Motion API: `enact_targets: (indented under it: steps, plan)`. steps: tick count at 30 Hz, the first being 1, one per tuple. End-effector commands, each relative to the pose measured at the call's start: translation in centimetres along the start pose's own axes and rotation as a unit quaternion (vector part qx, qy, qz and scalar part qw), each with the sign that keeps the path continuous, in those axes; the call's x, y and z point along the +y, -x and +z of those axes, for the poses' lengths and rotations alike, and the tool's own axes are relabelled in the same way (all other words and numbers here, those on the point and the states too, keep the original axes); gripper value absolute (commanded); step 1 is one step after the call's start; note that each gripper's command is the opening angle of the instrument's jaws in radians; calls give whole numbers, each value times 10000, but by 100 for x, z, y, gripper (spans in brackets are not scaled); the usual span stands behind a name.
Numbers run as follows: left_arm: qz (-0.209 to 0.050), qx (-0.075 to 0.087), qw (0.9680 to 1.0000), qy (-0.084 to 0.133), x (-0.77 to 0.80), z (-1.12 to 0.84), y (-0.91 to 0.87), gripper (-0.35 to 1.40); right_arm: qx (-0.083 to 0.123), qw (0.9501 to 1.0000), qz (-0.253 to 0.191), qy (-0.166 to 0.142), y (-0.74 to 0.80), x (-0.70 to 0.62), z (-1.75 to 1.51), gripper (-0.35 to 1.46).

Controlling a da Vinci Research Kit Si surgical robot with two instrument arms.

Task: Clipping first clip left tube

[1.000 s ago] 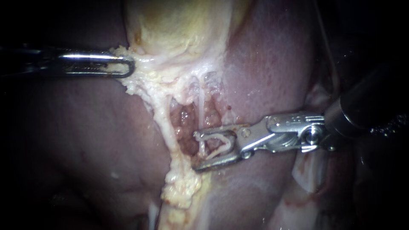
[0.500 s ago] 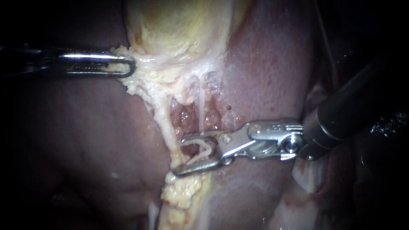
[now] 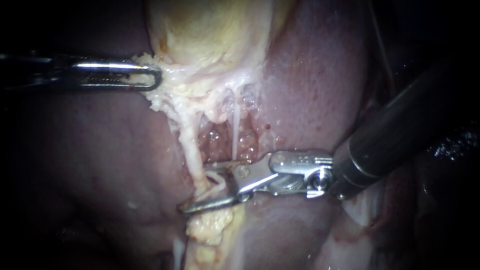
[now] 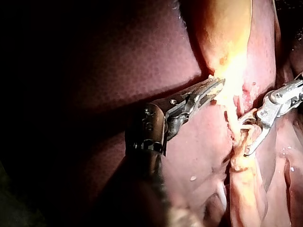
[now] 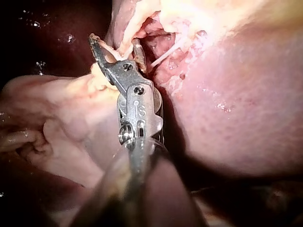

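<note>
Your left instrument [image 3: 150, 77] lies nearly level, its shaft entering from the side, and its jaws are pressed together on the pale fringe of the gallbladder [image 3: 210, 35], holding that edge taut. The left wrist view shows the same grip [image 4: 213, 87]. Your right instrument [image 3: 195, 188] slopes down from its dark shaft, its jaws spread. The left tube [image 3: 189, 145], a thick pale strand, passes between them without being pinched, and a pale clip [image 3: 217, 181] sits in the gap just behind it. In the right wrist view [image 5: 113, 42] the spread tips reach past the strand on its far side. The thin right tube [image 3: 234, 132] stands just behind the upper jaw, apart from it. A second ago these jaws lay at the foot of the right tube, short of the left tube. They have since advanced across the raw pink bed [image 3: 217, 140] to straddle the left tube, while the left instrument has kept its hold unchanged. The dark red liver [image 3: 310, 85] lies under and beside both instruments, and lumpy yellow fat [image 3: 210, 225] hangs just below the lower jaw. Everything beyond the tissue is dark.
</note>
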Motion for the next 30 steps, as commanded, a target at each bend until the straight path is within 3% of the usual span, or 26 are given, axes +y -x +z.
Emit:
enact_targets:
  steps: [1,13,24,30]
  plan:
    - [-2,0,10000,-3,0,0,0,-35,34,10000,-1,-8,-1,0,3,44]
    - [1,0,10000,-4,0,0,1,-35,90,9987,135,-487,-13,-16,20,44]
    - [4,-3,10000,2,-2,-2,1,-35,89,9975,174,-686,-39,-59,19,43]
    - [6,-4,10000,3,-3,-2,2,-35,80,9971,200,-729,-41,-69,16,41]
